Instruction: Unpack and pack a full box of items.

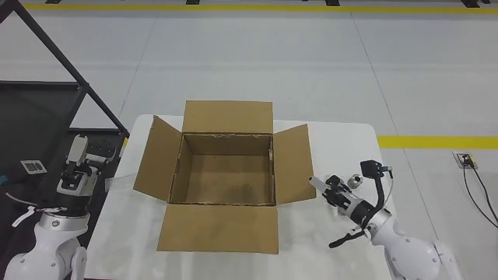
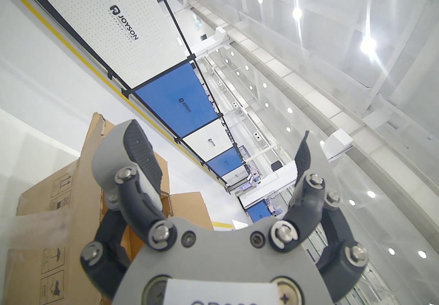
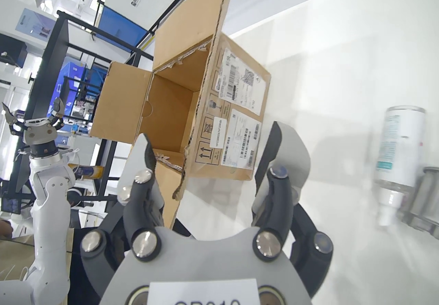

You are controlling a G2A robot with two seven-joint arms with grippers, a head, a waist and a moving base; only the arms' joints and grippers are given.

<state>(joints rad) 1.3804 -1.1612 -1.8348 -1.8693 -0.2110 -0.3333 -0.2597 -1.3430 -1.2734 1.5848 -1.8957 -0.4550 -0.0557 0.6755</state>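
Box [image 1: 227,143] sits mid-table [image 1: 334,144] with all 4 flaps splayed out. From above the cavity looks empty.

Right gripper [image 3: 209,135] is at the box's 4 o'clock over bare table, fingers spread, nothing between them. Left gripper [image 2: 219,135] is out at 9 o'clock, past the table's side edge. It points up at the ceiling and is likewise spread and empty.

Spray bottle [image 3: 399,145] lies on its side on the table near the right gripper, apart from the box. I can't pin its clock position from above. A grey metal item [image 3: 423,196] sits just beside its nozzle end, too blurred to ID.

Handling, my read:
- Bottle looks like light plastic, smooth and round, so it's likely to roll or squirt out of a pinch. Grip across the mid-body, not the nozzle or cap.
- Box is light and empty, so it will probably slide if bumped. Walls are stiff but the flaps are floppy with torn edges, so don't rely on them.

Clearance:
- The 3 o'clock flap [image 1: 293,163] stands between the right gripper and the cavity. Go up and over it, then drop in from above.
- The 6 o'clock flap [image 1: 219,229] lies flat toward the robot and takes up the near table.
- The 9 o'clock flap [image 1: 156,159] reaches close to the table edge, and the black frame [image 1: 78,93] sits beyond it at 10 o'clock, so the left side is tight.
- Best open room is the bare table from 4 to 5 o'clock.
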